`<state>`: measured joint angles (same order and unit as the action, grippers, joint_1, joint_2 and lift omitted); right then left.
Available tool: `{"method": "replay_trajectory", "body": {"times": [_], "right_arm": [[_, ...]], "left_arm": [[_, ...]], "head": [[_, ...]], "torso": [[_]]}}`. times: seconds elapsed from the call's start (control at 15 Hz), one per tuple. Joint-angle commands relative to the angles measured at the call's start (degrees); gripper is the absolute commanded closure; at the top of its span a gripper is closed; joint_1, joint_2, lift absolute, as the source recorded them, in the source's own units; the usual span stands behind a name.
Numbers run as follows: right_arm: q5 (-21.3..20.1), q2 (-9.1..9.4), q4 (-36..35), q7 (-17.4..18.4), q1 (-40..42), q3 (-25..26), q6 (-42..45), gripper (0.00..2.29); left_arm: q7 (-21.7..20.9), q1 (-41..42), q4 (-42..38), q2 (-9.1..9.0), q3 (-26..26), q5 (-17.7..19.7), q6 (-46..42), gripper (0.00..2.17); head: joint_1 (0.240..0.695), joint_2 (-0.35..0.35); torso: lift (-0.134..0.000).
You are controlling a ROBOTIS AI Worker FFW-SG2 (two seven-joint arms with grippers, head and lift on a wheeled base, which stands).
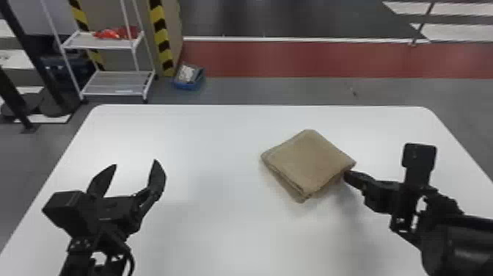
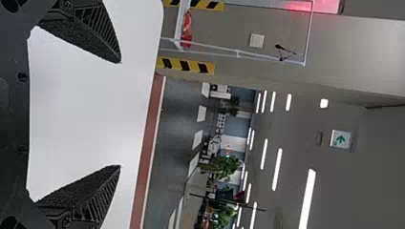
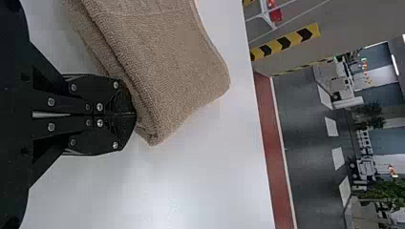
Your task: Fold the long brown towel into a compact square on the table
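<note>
Lying on the right half of the worktop in the head view, the brown towel is already forming a compact, layered square, turned so that one corner is pointing near and another far. Its layers are showing along the near-left edge, and a lower one is peeking out slightly at the near corner. The right claw is coming in from the right and meeting the towel close to its right corner, while the left claw is hanging apart from it over the left part of the worktop.

In the left wrist view, the left claw is holding its two fingers spread wide, with nothing between them; it is probably playing no part in this step.

In the right wrist view, the right claw is keeping its fingers closed together, tips right against the towel's folded edge, with no cloth visibly sitting between them. The step in hand is looking like a final tidying of a nearly finished fold. The next move is likely calling for a gentle nudge to line up the layers, then a clean withdrawal to the right; pushing too hard could be sliding the whole square or rucking up its top layer.
</note>
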<state>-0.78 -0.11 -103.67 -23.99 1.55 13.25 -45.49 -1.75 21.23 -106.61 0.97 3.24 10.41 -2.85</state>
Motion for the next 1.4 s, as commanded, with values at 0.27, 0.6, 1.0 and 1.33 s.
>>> {"method": "replay_trajectory", "body": {"times": [0.27,0.6,1.0,1.33], "right_arm": [[-3.62,0.11,12.7,3.25,-11.04,-4.64,2.98,2.05],[-3.53,0.16,18.41,5.54,-15.79,-8.42,7.73,2.05],[-3.71,0.16,26.85,6.85,-20.62,-13.17,13.36,2.05],[-4.41,0.16,30.63,7.56,-22.56,-14.84,17.4,2.05]], "left_arm": [[0.0,0.21,0.0,0.0,0.54,0.05,-0.18,0.09],[-0.09,0.3,0.0,0.0,0.98,0.05,-0.18,0.09],[-0.09,0.39,-0.26,0.0,1.6,0.23,-0.18,0.09],[-0.09,0.39,-0.26,0.0,1.69,0.23,-0.18,0.09]], "head": [[0.695,0.003],[0.695,0.034],[0.695,0.078],[0.695,0.1]], "torso": [[-0.123],[-0.123],[-0.123],[-0.123]]}}
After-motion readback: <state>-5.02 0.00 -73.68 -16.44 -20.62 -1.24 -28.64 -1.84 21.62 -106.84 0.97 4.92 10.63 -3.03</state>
